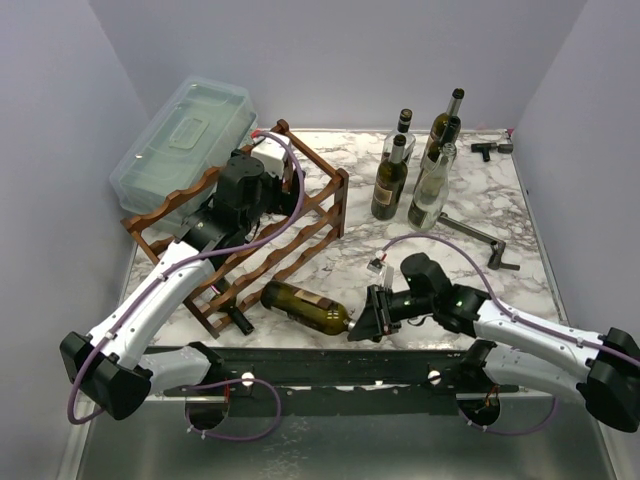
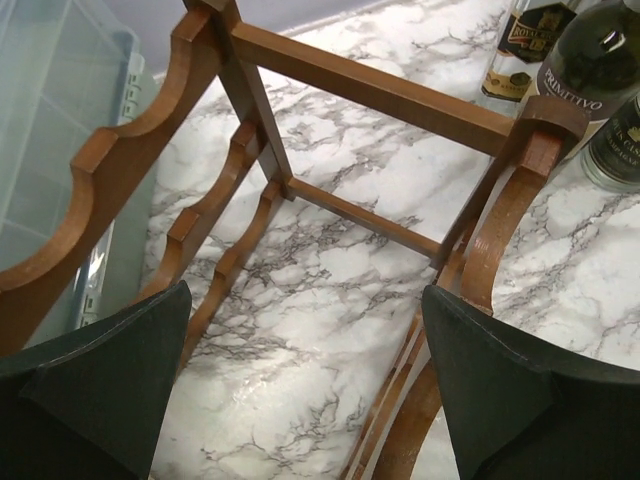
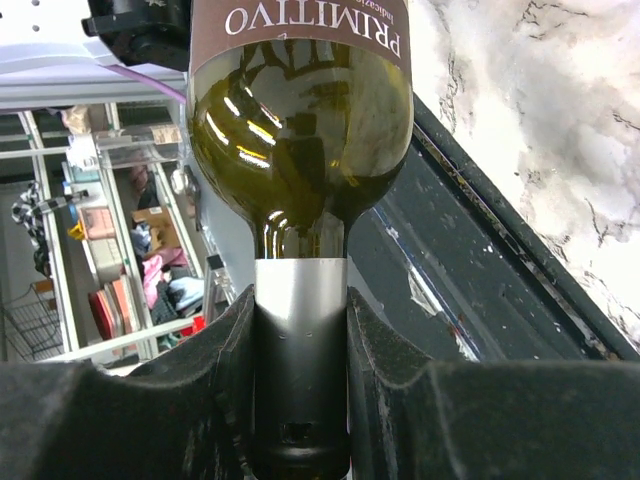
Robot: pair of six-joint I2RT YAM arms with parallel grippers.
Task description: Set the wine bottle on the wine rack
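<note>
Where the right gripper (image 3: 300,400) clamps it, the neck of the bottle (image 3: 300,130) is mostly hidden. The bottle is held on its side above the table (image 1: 480,195) at the near edge, just beside the rack (image 1: 300,235). The left gripper (image 2: 305,298) hangs wide open and empty over the rack, and its arm covers some rails. Four other bottles (image 1: 390,180) stand at the back. One box (image 1: 180,145) sits behind the rack.
</note>
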